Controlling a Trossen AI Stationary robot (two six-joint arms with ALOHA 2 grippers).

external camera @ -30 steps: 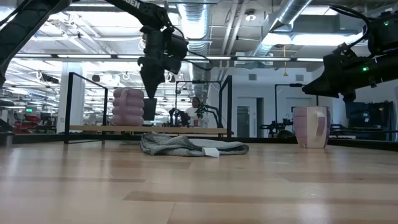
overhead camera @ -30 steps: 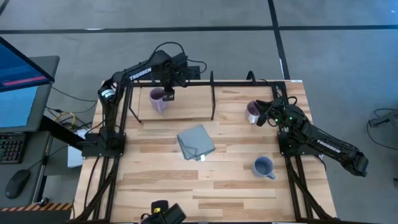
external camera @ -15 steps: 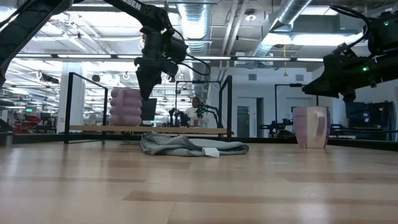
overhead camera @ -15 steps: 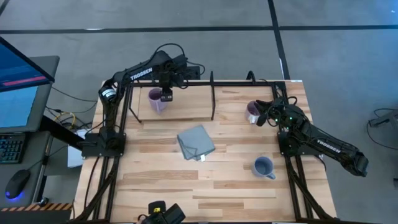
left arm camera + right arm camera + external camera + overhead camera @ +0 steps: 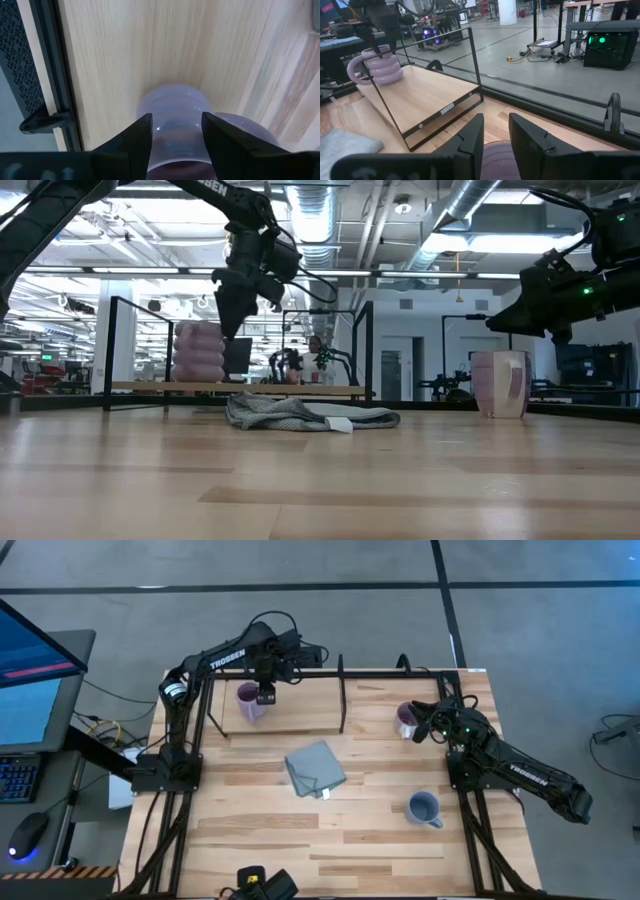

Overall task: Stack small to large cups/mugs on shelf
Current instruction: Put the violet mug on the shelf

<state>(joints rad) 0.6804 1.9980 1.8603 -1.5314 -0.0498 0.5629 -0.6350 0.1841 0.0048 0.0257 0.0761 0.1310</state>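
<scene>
The light purple ribbed mug (image 5: 248, 700) stands on the left half of the wood shelf (image 5: 300, 712). It also shows in the low view (image 5: 198, 352) and in the right wrist view (image 5: 379, 67). My left gripper (image 5: 265, 693) comes down at the mug's right side and is part open beside it. The darker purple mug (image 5: 405, 720) stands on the table at the far right. My right gripper (image 5: 495, 325) hovers just above it, slightly open and apart from it. The blue-grey mug (image 5: 424, 808) stands on the table near the right edge. My left gripper rests its part-open fingers against a rounded, ribbed part of the mug (image 5: 175, 130), on the mug's right side. Whether that part is wall or handle, I cannot tell. The fingers point down from above. The mug stays upright with its base at the shelf board (image 5: 300, 388).
A folded grey-blue cloth (image 5: 315, 768) lies mid-table in front of the shelf. The shelf's upright black divider (image 5: 342, 695) stands right of the light purple mug. Thin black rods frame the shelf. A monitor and keyboard sit off the table's left side.
My left gripper has gone a little toward the table's left edge, still part open, pushing the light purple mug. The mug has slid left along the shelf with it and stays upright.
</scene>
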